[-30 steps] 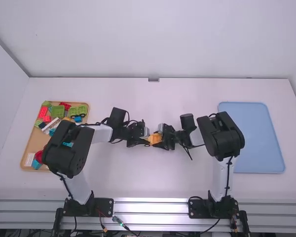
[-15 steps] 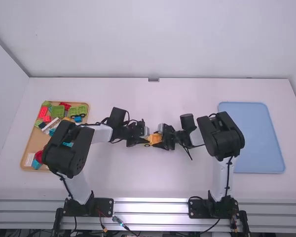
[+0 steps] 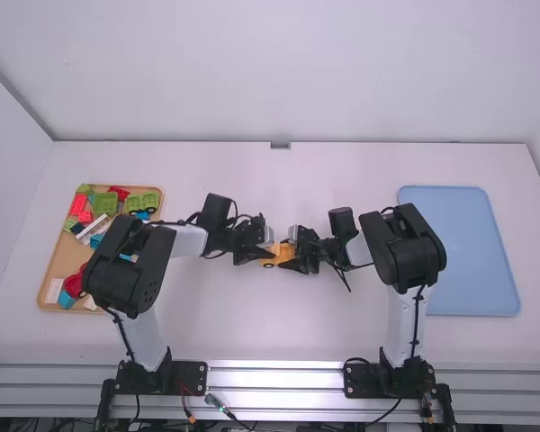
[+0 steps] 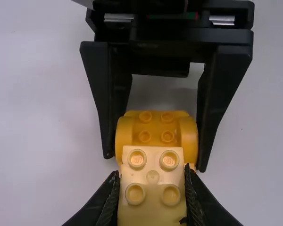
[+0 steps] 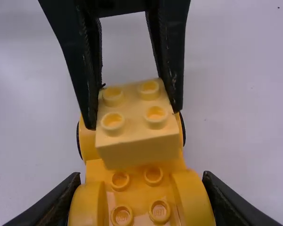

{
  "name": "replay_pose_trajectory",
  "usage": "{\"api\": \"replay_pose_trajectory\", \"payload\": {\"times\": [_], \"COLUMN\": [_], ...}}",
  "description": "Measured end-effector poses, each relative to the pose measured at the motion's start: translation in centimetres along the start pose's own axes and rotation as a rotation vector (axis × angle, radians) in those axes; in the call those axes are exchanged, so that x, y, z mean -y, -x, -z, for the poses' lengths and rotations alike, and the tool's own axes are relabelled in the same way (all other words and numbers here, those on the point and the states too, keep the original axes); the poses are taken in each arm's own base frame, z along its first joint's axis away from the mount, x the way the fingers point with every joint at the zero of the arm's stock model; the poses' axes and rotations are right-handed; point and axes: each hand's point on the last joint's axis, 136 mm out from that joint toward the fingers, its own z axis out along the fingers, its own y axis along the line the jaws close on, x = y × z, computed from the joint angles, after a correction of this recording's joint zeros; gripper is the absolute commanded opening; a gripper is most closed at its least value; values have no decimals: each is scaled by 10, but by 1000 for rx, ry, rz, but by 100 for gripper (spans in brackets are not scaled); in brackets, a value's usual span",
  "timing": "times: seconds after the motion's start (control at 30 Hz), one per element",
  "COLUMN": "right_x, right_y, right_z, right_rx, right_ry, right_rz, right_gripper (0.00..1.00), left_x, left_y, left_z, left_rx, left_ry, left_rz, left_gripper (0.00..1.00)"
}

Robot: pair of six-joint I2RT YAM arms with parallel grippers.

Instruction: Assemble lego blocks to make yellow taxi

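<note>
Capping the taxi body (image 5: 137, 194), seemingly, with a pale block (image 5: 137, 147).
Left gripper (image 5: 134, 115) pinches the block over the body; right gripper (image 4: 155, 162) clamps the body itself. Wheels (image 5: 183, 129) are on; firm seating looks left.

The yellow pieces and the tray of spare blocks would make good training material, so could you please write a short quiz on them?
1. How many studs does the pale yellow block show in the right wrist view: (a) two, (b) four, (c) six?
2. True or false: the light brown tray holds blocks of several colours.
3. Fill in: the orange-yellow wheeled base is held by the ____ gripper.

Key: 1 b; 2 true; 3 right.
</note>
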Motion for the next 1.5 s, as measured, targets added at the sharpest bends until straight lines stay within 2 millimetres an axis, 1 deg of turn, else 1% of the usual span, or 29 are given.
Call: {"api": "replay_pose_trajectory", "payload": {"times": [0.1,0.17,0.47,0.5,0.53,0.57,0.67,0.7,0.73,0.8,0.83,0.87,0.93,1.07,1.27,1.37,1.4,1.43,1.47,1.5], "right_x": [0,-1,0,1,1,1,1,1,1,0,0,0,0,0,0,0,0,0,0,0], "right_y": [0,0,0,0,0,0,0,0,0,0,0,0,0,0,0,0,0,0,0,0], "right_z": [0,0,0,0,0,0,0,0,0,0,0,0,0,0,0,0,0,0,0,0], "right_rx": [0,2,0,-2,-2,-2,-2,-2,-3,-1,-2,-2,-2,-2,-1,-2,-2,-1,-2,-2], "right_ry": [0,3,-1,-3,-3,-3,-3,-3,-4,-2,-2,-2,-2,-2,-2,-2,-2,-2,-2,-2], "right_rz": [-1,-3,-1,0,0,1,0,1,1,1,0,0,0,-1,0,-1,0,0,0,0], "right_gripper": [55,55,56,56,56,56,56,56,56,57,57,57,57,57,57,57,58,57,58,58], "left_x": [1,3,2,1,1,1,1,1,1,2,2,2,2,-2,5,1,-3,-6,-11,-12], "left_y": [-2,-9,-10,-10,-10,-10,-9,-8,-8,-8,-8,-8,-8,-6,-9,2,9,15,23,25], "left_z": [2,3,5,4,4,4,3,3,3,3,3,3,3,2,4,12,16,19,22,23], "left_rx": [-31,-72,-96,-93,-90,-86,-75,-70,-63,-59,-58,-58,-58,-51,-82,-86,-81,-75,-65,-62], "left_ry": [-11,-15,-18,-15,-12,-8,-5,-5,-4,-4,-4,-4,-3,14,-24,-25,-19,-9,6,9], "left_rz": [32,59,50,44,41,35,26,23,14,16,15,15,20,21,101,113,105,94,78,75], "left_gripper": [2,2,2,7,9,19,26,31,39,42,47,58,64,67,68,67,66,58,42,32]}}
